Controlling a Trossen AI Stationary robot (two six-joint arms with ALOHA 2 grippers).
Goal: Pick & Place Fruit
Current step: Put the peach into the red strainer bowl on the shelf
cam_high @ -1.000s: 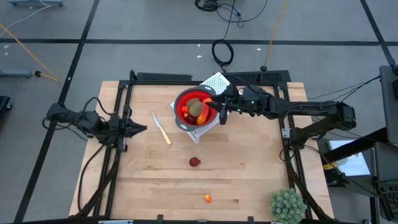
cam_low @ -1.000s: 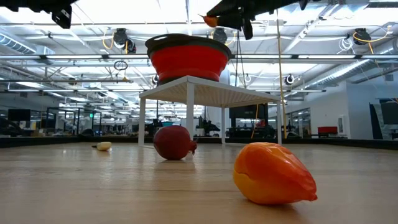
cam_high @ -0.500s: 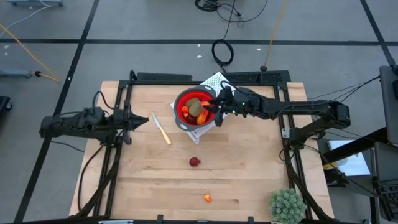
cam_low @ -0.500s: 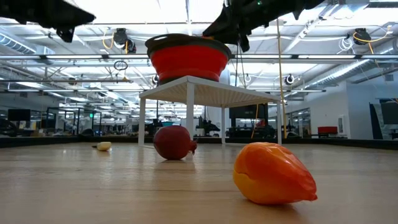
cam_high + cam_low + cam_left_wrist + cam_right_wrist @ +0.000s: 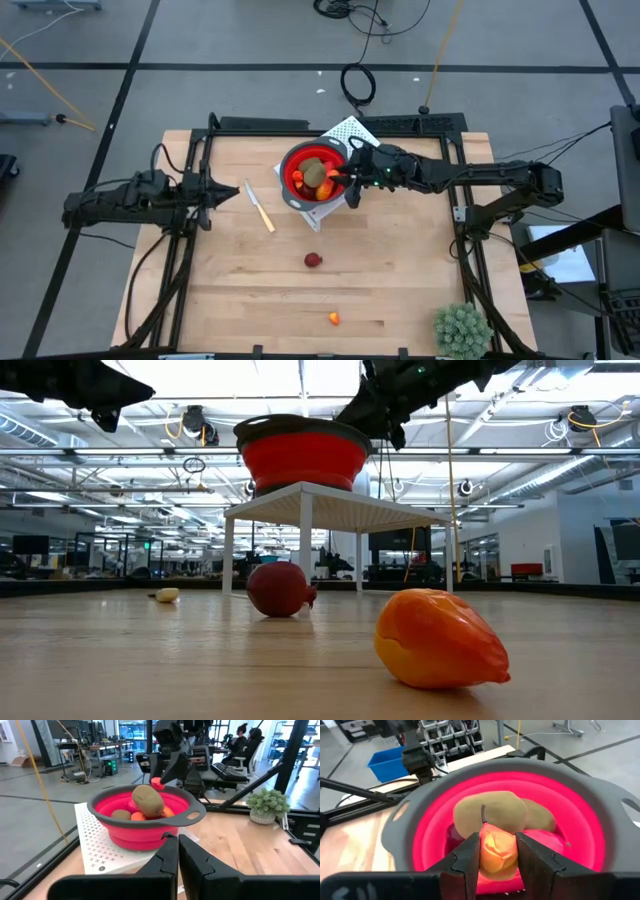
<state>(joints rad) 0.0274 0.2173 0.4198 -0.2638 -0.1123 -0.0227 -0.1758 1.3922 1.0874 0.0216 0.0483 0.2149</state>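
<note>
From table height, a glossy orange-and-yellow toy fruit (image 5: pixel 440 639) lies nearest on the pale wooden table (image 5: pixel 150 670), pointed end turned right. Farther back and to its left sits a dark red round fruit (image 5: pixel 280 588), and well to the left of that a small pale yellowish bit (image 5: pixel 167 595). Behind them my red collapsible bowl with a grey rim (image 5: pixel 301 457) stands on a white perforated stand (image 5: pixel 330 510). My right gripper (image 5: pixel 385 400) hangs dark at the bowl's right rim.

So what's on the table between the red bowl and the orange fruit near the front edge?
In the high view, one dark red fruit lies between the red bowl and the orange fruit; otherwise bare wood.
</note>
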